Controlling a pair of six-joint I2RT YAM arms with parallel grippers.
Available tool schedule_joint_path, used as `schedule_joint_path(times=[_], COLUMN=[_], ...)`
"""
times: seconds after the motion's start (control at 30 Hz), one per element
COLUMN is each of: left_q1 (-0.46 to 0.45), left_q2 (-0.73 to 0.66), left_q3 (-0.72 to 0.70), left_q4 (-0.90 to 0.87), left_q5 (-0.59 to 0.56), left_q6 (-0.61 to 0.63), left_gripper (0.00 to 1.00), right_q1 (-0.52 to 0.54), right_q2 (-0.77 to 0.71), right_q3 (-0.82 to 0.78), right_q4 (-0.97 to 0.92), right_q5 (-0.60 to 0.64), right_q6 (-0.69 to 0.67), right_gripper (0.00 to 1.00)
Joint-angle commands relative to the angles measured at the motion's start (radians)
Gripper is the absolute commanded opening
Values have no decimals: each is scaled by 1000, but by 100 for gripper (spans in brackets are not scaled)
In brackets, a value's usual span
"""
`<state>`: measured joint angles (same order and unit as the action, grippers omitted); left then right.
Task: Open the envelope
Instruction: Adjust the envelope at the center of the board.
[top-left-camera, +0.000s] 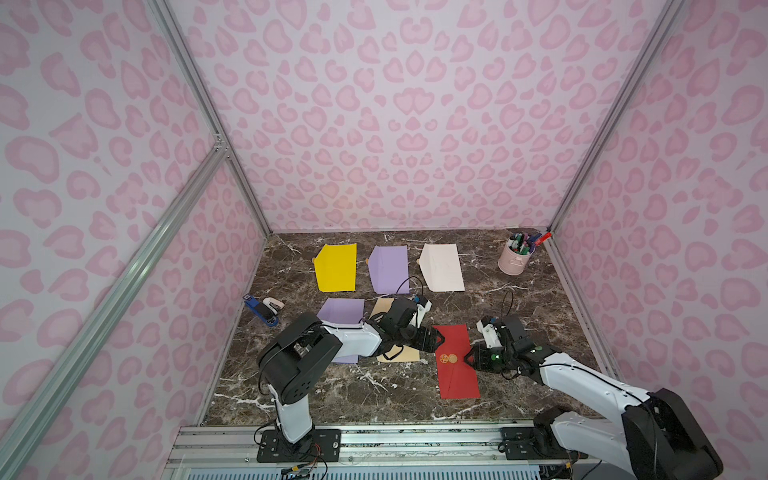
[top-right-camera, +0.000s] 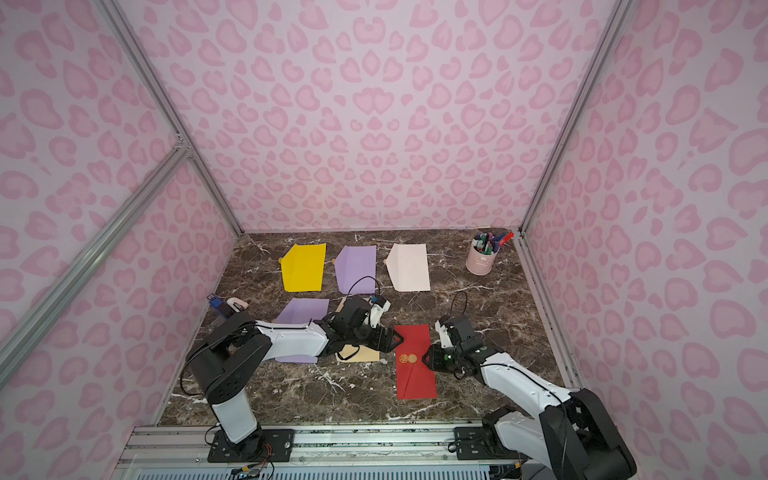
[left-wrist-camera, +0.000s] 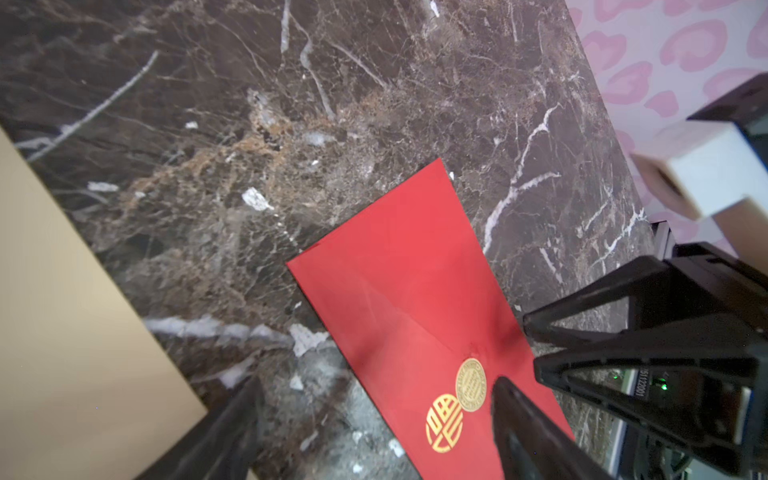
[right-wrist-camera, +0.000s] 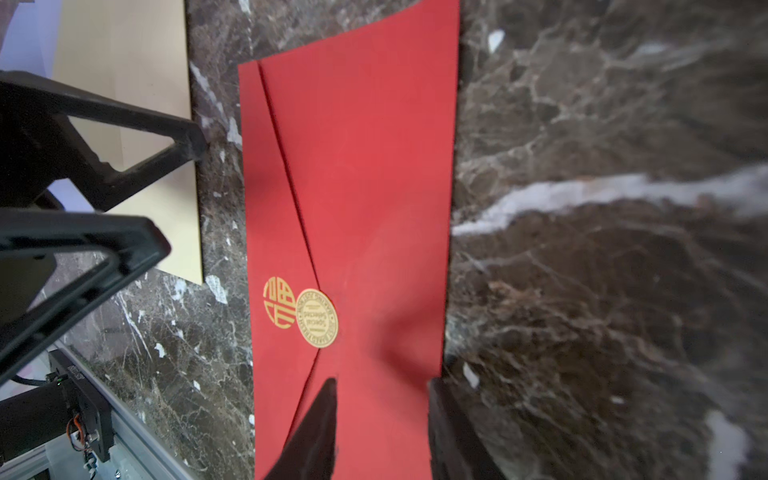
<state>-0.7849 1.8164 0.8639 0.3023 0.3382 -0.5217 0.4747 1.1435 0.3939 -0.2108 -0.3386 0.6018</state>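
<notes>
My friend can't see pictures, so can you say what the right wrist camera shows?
A red envelope lies flat on a dark marble table, its flap shut with a round gold sticker. The tips of the right pincer stand apart over it; the left pincer is open nearby.

Left end effector (left-wrist-camera: 376, 382) spread wide

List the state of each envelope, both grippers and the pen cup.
red envelope, flat, flap sealed.
yellow envelope, flap open.
back purple envelope, flap open.
white envelope, flap open.
front purple envelope, partly hidden, unclear.
tan envelope, mostly hidden, unclear.
left gripper, open.
right gripper, open.
pen cup, upright, full.
</notes>
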Motion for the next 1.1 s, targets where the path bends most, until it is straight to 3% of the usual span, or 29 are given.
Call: schedule_joint_path(times=[0.0, 0.2, 0.47, 0.77, 1.07], left_q1=[-3, -8, -11, -11, -11], left_q2=[16, 54, 107, 159, 59], left_q3=[15, 49, 106, 182, 217], left_q4=[29, 32, 38, 27, -85], left_q5=[21, 39, 68, 90, 4], left_q6=[-15, -19, -16, -5, 108], left_gripper=[87, 87, 86, 86, 82], right_q1=[13, 35, 56, 58, 56], right_q2=[-2, 6, 15, 7, -28], right_q3=[-10, -43, -47, -49, 26], right_q4=[17, 45, 60, 50, 10], right_q5=[2, -8, -2, 28, 59], right_q6=[21, 45, 61, 65, 35], right_gripper=[34, 25, 25, 31, 38])
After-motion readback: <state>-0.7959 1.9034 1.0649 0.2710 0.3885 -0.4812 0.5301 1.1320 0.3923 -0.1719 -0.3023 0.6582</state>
